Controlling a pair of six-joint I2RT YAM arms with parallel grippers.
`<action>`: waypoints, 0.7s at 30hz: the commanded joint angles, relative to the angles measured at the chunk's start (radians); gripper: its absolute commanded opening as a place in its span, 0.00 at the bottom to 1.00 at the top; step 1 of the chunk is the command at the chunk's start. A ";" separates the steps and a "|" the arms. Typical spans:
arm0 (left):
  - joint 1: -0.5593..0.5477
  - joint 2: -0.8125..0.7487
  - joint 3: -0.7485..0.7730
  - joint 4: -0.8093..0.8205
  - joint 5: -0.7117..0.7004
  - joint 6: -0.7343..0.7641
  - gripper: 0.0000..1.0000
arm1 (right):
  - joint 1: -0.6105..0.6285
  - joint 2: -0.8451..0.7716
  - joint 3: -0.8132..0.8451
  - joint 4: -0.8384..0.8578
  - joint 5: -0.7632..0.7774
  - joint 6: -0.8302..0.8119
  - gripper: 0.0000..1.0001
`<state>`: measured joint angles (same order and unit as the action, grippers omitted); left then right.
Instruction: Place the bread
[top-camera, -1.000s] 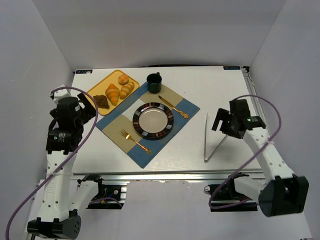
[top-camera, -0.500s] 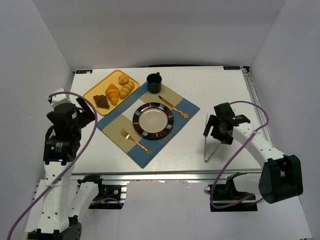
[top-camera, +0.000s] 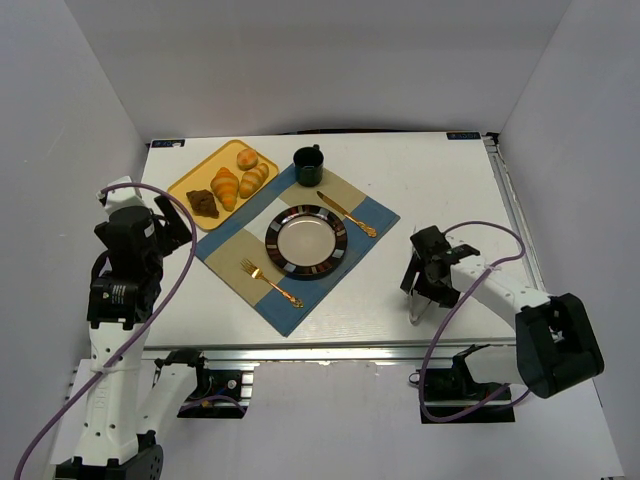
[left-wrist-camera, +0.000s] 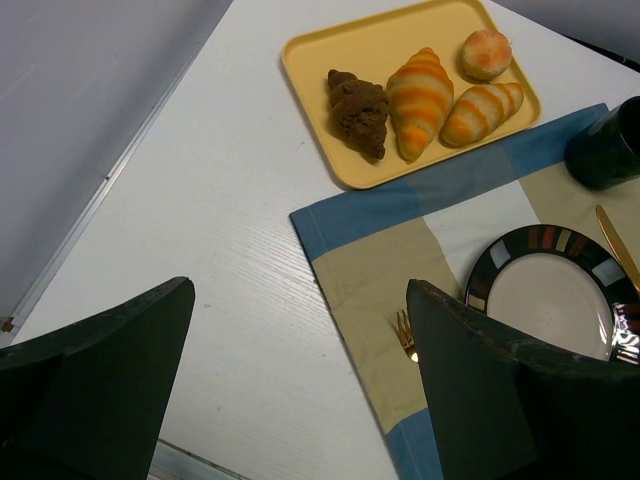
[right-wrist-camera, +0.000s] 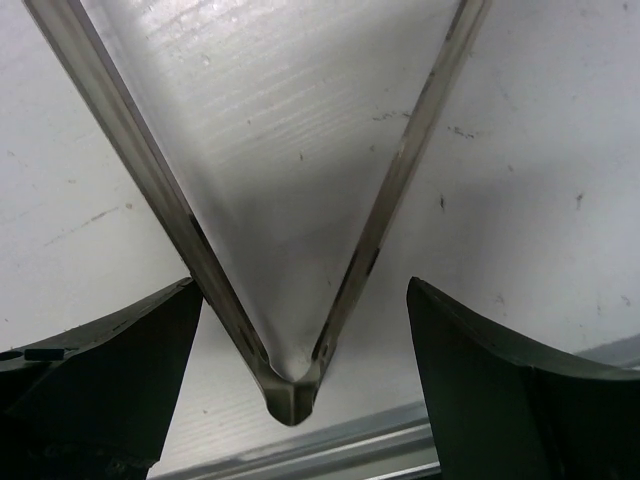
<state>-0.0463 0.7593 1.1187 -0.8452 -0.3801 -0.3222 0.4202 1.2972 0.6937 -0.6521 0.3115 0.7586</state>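
The bread, a ridged golden-orange croissant, lies on the yellow tray at the back left. The striped-rim plate sits bare on the placemat. Left of the mat, my left gripper hovers open above bare table, well short of the tray. At the front right, my right gripper is open and low, straddling the hinge end of the metal tongs. Its fingers stand apart from the tongs' arms.
A dark chocolate pastry, a striped roll and a small bun share the tray. A dark cup, gold knife and gold fork rest on the blue-and-tan placemat. Walls enclose the table.
My right gripper has come down and toward the near edge, from above the tongs' open end to around their hinge end. The left arm settled slightly lower early on, then held still.
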 joint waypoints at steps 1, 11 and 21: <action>-0.007 -0.005 -0.007 0.003 -0.006 0.017 0.98 | 0.005 0.011 -0.023 0.112 0.026 0.038 0.89; -0.015 0.006 -0.007 0.001 -0.016 0.031 0.98 | 0.005 0.140 0.006 0.189 0.075 -0.002 0.89; -0.017 0.011 0.000 0.000 -0.040 0.049 0.98 | 0.005 0.146 -0.039 0.259 0.054 -0.041 0.82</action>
<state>-0.0563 0.7715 1.1187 -0.8455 -0.4023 -0.2886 0.4221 1.4117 0.7025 -0.4892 0.3450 0.7380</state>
